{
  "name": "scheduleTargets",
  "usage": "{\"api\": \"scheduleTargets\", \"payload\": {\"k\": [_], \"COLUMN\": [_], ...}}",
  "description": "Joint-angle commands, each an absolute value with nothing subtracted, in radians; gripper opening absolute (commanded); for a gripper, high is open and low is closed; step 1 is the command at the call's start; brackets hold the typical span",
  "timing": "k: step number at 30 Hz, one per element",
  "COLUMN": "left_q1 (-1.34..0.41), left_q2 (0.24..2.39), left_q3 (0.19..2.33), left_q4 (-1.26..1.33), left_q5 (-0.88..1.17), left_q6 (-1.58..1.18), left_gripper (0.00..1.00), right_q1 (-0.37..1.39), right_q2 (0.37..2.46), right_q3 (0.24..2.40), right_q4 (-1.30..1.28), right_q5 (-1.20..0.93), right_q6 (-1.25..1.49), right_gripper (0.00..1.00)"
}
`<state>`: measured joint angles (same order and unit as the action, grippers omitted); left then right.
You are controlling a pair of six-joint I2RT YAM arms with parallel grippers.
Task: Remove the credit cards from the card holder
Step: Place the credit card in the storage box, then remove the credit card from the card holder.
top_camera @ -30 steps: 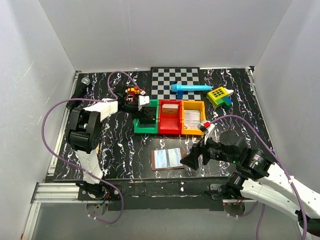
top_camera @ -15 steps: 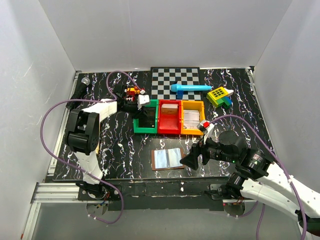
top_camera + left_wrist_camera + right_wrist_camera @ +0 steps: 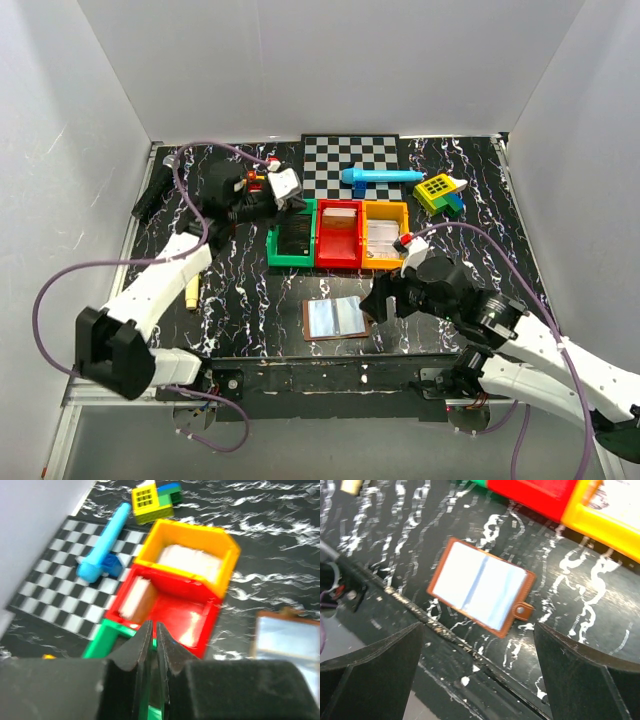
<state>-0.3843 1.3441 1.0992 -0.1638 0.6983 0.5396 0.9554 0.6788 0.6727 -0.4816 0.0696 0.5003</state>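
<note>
When you look down from above, the card holder (image 3: 335,318) lies open and flat on the black table (image 3: 240,290) with white streaks, close to the front edge and in front of the red bin (image 3: 340,258). Its pale blue inside faces up. The red bin sits in a row between a green bin (image 3: 290,262) and a yellow bin (image 3: 380,206). Behind them are a checkerboard (image 3: 350,160), a blue toy (image 3: 380,177) and a yellow and green toy (image 3: 440,190). The right claw (image 3: 375,308) hangs just beside the right end of the card holder. The left claw (image 3: 287,196) is up by the back corner of the green bin, well apart from the card holder. From the left arm's camera, the left claw's two fingers (image 3: 135,650) are squeezed almost together with only a thin crack between them, and I cannot see anything pinched there. Below them are the red bin and the yellow bin with a white pile (image 3: 190,562) inside, too blurry to name. A corner of the card holder (image 3: 290,637) shows at the right. From the right arm's camera, the right claw's fingers (image 3: 370,670) are spread far apart and hold nothing. The card holder (image 3: 480,587) lies on the table between them, open, with a brown rim all around and a little snap tab (image 3: 521,610) sticking out on one side.
</note>
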Motion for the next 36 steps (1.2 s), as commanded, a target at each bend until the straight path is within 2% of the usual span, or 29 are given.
{"api": "scheduleTargets", "payload": {"k": [1,6,7,8,17,23,27,30,34,36], "left_q1": [-0.432,-0.584,-0.609,-0.624,-0.738,-0.738,-0.736,-0.738,-0.738,-0.744], "left_q2": [1.254,1.062,1.022,0.996,0.795,0.635,0.485,0.503,0.623,0.669], "left_q3": [0.967,0.796,0.766,0.744,0.534,0.424,0.282,0.287,0.348,0.367], "left_q4": [-0.126,-0.112,-0.115,-0.120,-0.160,-0.169,-0.014,-0.060,-0.146,-0.149], "left_q5": [0.557,0.341,0.304,0.289,0.150,0.137,0.173,0.176,0.210,0.230], "left_q6": [0.035,-0.227,-0.274,-0.323,-0.690,-0.884,-1.001,-1.014,-0.973,-0.951], "left_gripper": [0.09,0.28,0.39,0.97,0.98,0.98,0.98,0.98,0.98,0.98], "right_q1": [0.940,0.927,0.925,0.925,0.925,0.925,0.914,0.896,0.874,0.868], "right_q2": [0.739,0.926,0.958,0.997,1.164,1.278,1.331,1.365,1.391,1.401], "right_q3": [0.690,0.725,0.732,0.738,0.744,0.788,0.799,0.801,0.805,0.811], "right_q4": [-0.522,-0.586,-0.594,-0.592,-0.540,-0.534,-0.526,-0.522,-0.523,-0.531], "right_q5": [0.259,0.232,0.213,0.190,0.144,0.163,0.175,0.169,0.161,0.160], "right_q6": [0.569,0.568,0.569,0.572,0.617,0.612,0.624,0.623,0.618,0.614], "right_gripper": [0.98,0.94,0.91,0.89,0.77,0.72,0.66,0.61,0.44,0.31]}}
